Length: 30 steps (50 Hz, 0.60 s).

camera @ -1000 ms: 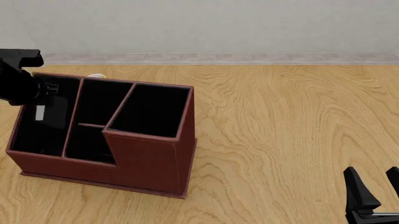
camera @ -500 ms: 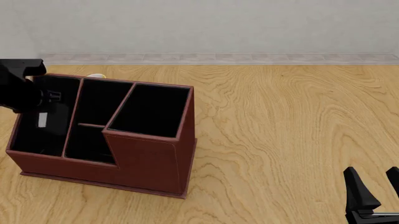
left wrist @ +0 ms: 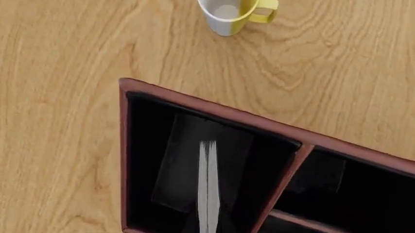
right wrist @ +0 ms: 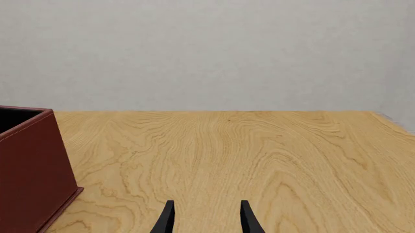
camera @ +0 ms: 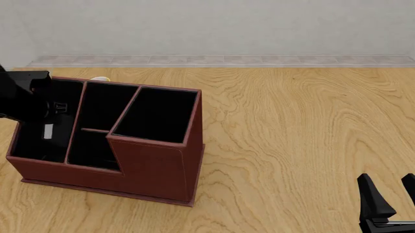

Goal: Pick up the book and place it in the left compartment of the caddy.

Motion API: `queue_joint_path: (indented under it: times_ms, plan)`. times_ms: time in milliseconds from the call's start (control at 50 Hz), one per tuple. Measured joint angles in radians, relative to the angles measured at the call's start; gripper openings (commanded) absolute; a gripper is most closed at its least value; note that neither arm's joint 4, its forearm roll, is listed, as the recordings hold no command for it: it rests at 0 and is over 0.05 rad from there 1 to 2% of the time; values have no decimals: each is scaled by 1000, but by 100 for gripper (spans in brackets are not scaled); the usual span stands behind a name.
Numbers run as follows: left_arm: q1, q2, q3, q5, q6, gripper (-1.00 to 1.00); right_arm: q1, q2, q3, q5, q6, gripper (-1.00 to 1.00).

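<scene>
On the wooden table point(camera: 292, 126) we see the caddy point(camera: 155, 172). The thin black book point(left wrist: 208, 187), pale-edged, unlabelled, stands inside its left compartment point(camera: 39, 141). Our left gripper's point(camera: 48, 114) grip is unclear; right gripper point(right wrist: 205, 218) parted, empty.

book point(left wrist: 208, 187) inside left compartment point(camera: 29, 141) of caddy point(camera: 155, 170), cup point(left wrist: 228, 14) behind

No writing, label, brand, number or sign can be read in any view; the caddy point(camera: 155, 170) shows plain reddish-brown sides; the book point(left wrist: 208, 184) shows only a pale page edge between black covers; the yellow mug point(left wrist: 230, 13) at the upper middle of the left wrist view is unmarked.
</scene>
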Motion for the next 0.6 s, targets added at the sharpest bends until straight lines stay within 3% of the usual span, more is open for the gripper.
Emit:
queue_joint_path:
  times_ms: [600]
  plan:
    - [44, 69, 43, -85, 33, -100, 0, 0, 0, 0, 0, 100]
